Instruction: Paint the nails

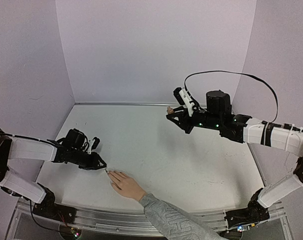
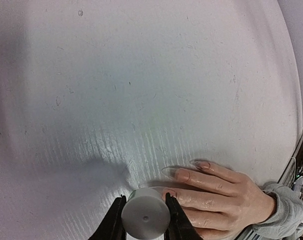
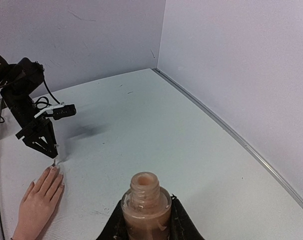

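A light-skinned hand [image 1: 125, 186] with a grey patterned sleeve [image 1: 174, 222] lies flat on the table near the front edge. Its pale nails [image 2: 183, 174] show in the left wrist view. My left gripper [image 1: 98, 163] is shut on the white brush cap [image 2: 145, 217], and its tip is down at the fingertips, right by the nearest nail. My right gripper [image 1: 174, 114] is held above the table's far right, shut on an open bottle of beige polish [image 3: 146, 207]. The hand also shows in the right wrist view [image 3: 41, 197].
The white table [image 1: 156, 150] is walled by pale panels at the back and both sides. A metal rail [image 1: 116, 217] runs along the front edge. A black cable [image 1: 231, 75] arcs above the right arm. The left arm [image 3: 34, 127] shows in the right wrist view.
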Robot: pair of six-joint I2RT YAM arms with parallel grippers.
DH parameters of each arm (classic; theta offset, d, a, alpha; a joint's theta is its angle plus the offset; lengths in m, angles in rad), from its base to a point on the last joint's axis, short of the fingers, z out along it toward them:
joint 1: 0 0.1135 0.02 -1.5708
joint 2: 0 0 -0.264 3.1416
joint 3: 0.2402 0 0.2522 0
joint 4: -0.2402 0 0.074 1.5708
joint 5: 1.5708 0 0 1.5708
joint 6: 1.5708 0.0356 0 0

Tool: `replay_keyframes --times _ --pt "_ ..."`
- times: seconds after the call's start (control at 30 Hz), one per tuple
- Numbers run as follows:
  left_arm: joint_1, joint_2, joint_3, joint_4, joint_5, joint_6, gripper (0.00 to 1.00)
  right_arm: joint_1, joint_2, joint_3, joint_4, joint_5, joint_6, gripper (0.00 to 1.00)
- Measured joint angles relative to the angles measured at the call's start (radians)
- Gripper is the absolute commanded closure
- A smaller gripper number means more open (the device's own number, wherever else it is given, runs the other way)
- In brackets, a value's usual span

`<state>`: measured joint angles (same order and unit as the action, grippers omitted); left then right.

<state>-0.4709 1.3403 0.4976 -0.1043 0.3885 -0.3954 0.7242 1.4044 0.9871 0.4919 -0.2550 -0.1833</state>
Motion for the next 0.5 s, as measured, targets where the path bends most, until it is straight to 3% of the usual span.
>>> replay_keyframes --times 0.33,0.5 --pt "0.000 -0.208 -0.045 0.005 -0.029 -0.016 1.00 0.000 0.000 0.000 0.000 -0.001 0.000 1.00" --pt "0.000 -0.171 -0.047 0.013 0.012 -0.013 1.00 0.000 0.000 0.000 0.000 -0.008 0.000 1.00"
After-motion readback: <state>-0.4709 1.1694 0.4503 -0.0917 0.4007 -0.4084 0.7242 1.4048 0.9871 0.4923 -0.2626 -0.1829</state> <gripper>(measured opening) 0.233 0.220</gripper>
